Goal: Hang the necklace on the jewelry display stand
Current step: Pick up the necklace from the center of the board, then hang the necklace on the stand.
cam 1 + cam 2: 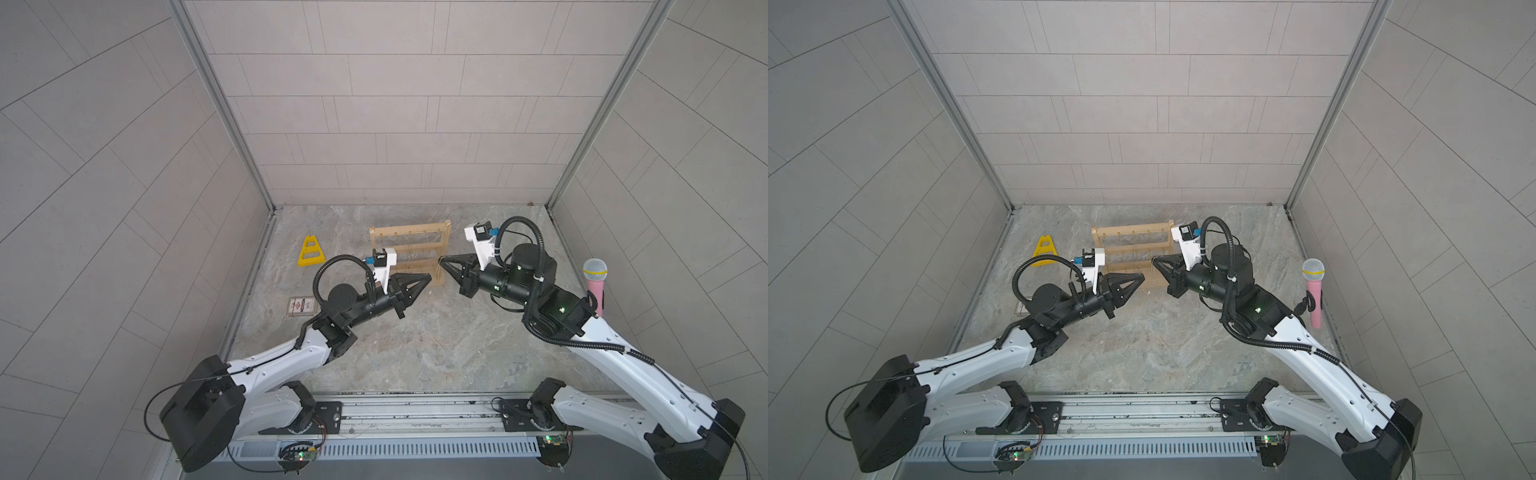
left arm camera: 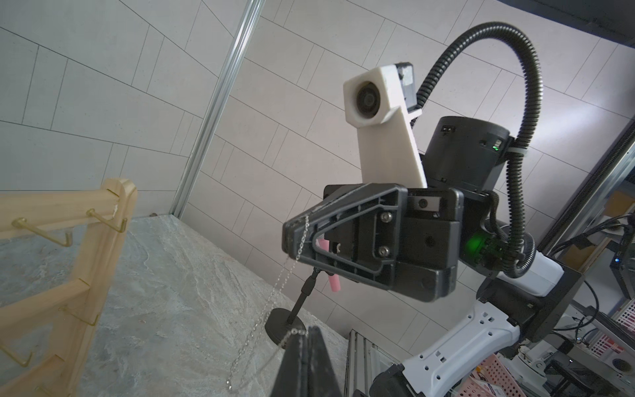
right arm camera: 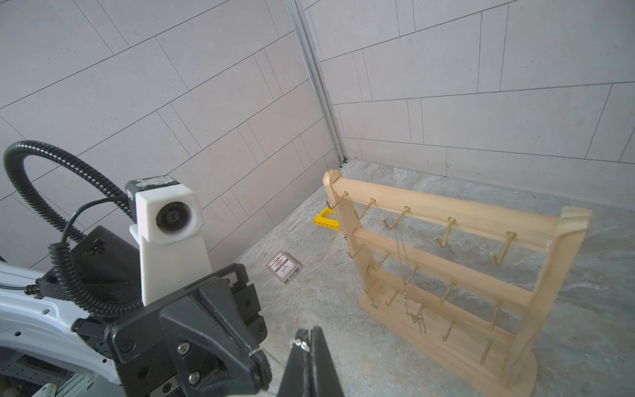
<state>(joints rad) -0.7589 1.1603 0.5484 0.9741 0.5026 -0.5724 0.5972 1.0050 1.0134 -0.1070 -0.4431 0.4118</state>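
Jaws on both arms were closed, and a thin silver necklace (image 2: 301, 240) was strung between them. The left gripper (image 1: 427, 277) pinched one part of the chain at its tip. The right gripper (image 1: 441, 260) pinched another part, and the slack between sagged in a loose loop toward the marble table (image 1: 415, 353). The two tips pointed at each other, close but apart, just in front of the right end of the jewelry display stand (image 1: 409, 245).

The stand stood upright at the far middle of the table. In the right wrist view its three bars carried rows of brass hooks, and another chain (image 3: 402, 254) already hung from a hook on the top bar down toward the base.

A yellow triangular frame (image 1: 311, 251) sat to the stand's left, near the left wall. A small card box (image 1: 300, 306) lay nearer on that side, beside the left arm. A pink microphone (image 1: 595, 286) stood on its holder at the right edge, behind the right arm.
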